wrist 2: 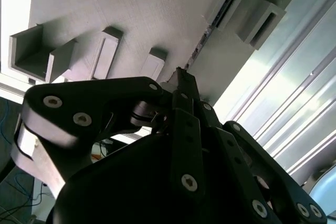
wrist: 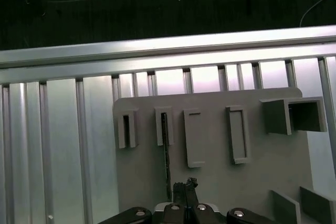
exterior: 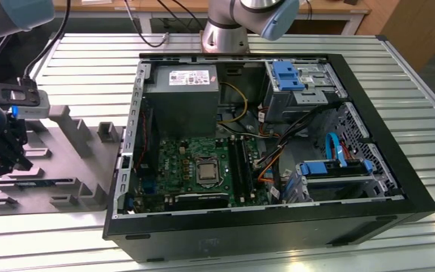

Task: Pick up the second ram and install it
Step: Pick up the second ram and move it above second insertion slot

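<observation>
gripper (wrist: 184,186): above gray slotted holder (wrist: 142,182), at the exterior view's left; well apart from open computer case (exterior: 399,187)
fingers (wrist 2: 185,85): pressed together; nothing between them
second ram (wrist: 166,150): on edge in a holder slot; just beside the fingertips, not gripped
holder: on slatted metal counter (wrist: 63,145), beside case
motherboard (exterior: 195,164): green, inside case

Grey fixture block (exterior: 74,167), slim dark ram stick (wrist: 166,156) in its slot, lies on the ribbed metal desk (exterior: 406,79), at the exterior view's left of the black computer case (exterior: 278,226).
</observation>
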Robot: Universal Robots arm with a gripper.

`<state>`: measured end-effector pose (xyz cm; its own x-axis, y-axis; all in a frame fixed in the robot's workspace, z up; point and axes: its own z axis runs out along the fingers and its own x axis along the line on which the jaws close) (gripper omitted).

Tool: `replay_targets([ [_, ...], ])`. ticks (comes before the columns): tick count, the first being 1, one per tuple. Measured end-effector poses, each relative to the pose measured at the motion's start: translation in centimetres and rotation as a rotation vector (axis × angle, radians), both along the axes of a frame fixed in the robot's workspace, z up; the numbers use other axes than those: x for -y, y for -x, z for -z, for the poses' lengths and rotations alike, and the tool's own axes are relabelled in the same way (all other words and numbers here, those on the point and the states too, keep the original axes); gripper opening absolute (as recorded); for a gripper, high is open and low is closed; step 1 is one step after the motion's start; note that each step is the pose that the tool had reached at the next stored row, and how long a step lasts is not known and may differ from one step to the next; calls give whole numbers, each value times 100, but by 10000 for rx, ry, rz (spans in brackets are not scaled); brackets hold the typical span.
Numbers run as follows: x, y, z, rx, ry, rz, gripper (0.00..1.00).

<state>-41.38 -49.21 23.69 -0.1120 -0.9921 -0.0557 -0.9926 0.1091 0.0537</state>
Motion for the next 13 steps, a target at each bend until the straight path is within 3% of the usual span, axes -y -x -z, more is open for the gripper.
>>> replay_targets([
  [8,1,1,27,2,20,-19,11],
  [13,4,2,80,-48,146,-127,11],
])
